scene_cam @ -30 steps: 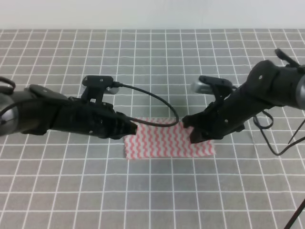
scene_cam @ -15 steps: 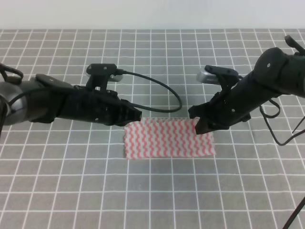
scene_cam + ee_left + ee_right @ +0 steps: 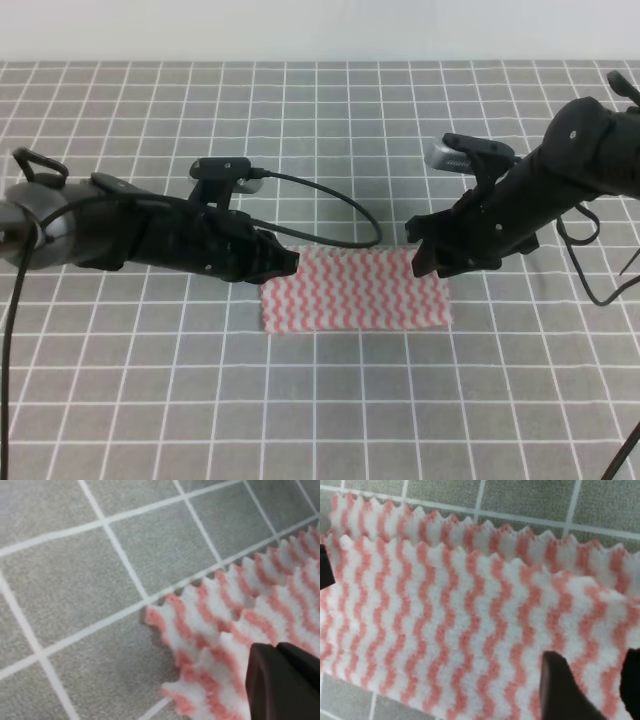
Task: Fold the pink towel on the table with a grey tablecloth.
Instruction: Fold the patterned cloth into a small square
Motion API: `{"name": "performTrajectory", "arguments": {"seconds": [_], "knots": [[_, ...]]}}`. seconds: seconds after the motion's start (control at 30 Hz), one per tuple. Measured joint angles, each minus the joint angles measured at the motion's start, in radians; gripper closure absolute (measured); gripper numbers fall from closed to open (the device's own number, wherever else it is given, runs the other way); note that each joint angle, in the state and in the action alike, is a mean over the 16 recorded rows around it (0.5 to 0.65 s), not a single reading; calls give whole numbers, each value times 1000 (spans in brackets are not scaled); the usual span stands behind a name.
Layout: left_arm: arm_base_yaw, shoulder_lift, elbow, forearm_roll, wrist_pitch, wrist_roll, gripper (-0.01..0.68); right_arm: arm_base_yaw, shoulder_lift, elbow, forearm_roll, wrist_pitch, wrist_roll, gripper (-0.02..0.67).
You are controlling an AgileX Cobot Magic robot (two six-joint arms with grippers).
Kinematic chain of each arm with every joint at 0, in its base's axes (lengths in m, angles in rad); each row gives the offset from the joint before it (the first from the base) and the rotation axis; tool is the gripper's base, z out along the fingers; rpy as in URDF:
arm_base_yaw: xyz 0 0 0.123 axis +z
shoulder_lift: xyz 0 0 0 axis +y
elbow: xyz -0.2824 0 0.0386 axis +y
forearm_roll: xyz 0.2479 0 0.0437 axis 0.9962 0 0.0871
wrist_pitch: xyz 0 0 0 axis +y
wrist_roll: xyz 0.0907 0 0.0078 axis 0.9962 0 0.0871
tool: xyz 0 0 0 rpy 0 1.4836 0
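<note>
On the table with a grey tablecloth (image 3: 320, 400), near the middle of the grid of thin white lines, the pink towel (image 3: 352, 290) lies flat as a wide rectangle, already doubled over. The right wrist view shows 2 layers (image 3: 470, 540): the upper zigzag edge sits just short of the lower one, so a narrow strip of the under layer peeks out along the far side. The left wrist view shows the same at a corner (image 3: 165, 617), where the jagged pink-and-white edges of both layers are slightly offset on the grey cloth.

The left gripper (image 3: 288, 262) reaches in low from the left of the exterior high view, its tip at the towel's far left corner. In its wrist view 2 dark fingers show close together at the lower right, over the towel; whether the jaws are parted or pinching cloth cannot be told.

The right gripper (image 3: 425, 262) comes in from the right, its tip at the towel's far right corner. Its wrist view shows 2 dark fingers (image 3: 565, 690) set apart, with towel visible in the gap between them; the jaws are parted and grip nothing that can be seen.

A black cable (image 3: 330, 205) arcs from the left arm's camera mount toward the towel's far edge.
</note>
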Motion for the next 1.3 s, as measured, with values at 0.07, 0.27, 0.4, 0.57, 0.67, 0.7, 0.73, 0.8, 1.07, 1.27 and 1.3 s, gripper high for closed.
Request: {"name": "performTrajectory", "arguments": {"seconds": [0.07,0.27,0.4,0.57,0.67,0.7,0.73,0.8,1.07,1.27,1.3], "knots": [[0,2,0,-1,-1,0,677,-1,0,0,-3,-3,1,409],[0,4,0,-2,-5,2,677,-1,0,0,-6,-12,1,399],[0,2,0,-4,-2,3,676,-1,-2,0,-8,-17,2,396],[0,-1,1,-6,8,3,676,-1,0,0,-8,-20,2,396],[0,-2,1,-7,14,3,675,-1,0,0,-8,-20,2,396],[0,-1,1,-8,16,3,675,-1,0,0,-8,-20,2,396],[0,0,1,-8,17,3,675,-1,0,0,-8,-20,2,396],[0,4,1,-8,20,3,675,-1,0,0,-8,-20,2,396],[0,32,-1,-11,27,4,676,-1,1,0,-8,-17,1,396],[0,48,-3,-13,27,4,676,-1,0,0,-9,-14,2,395],[0,49,-4,-14,27,4,676,-1,0,0,-9,-13,2,395]]}}
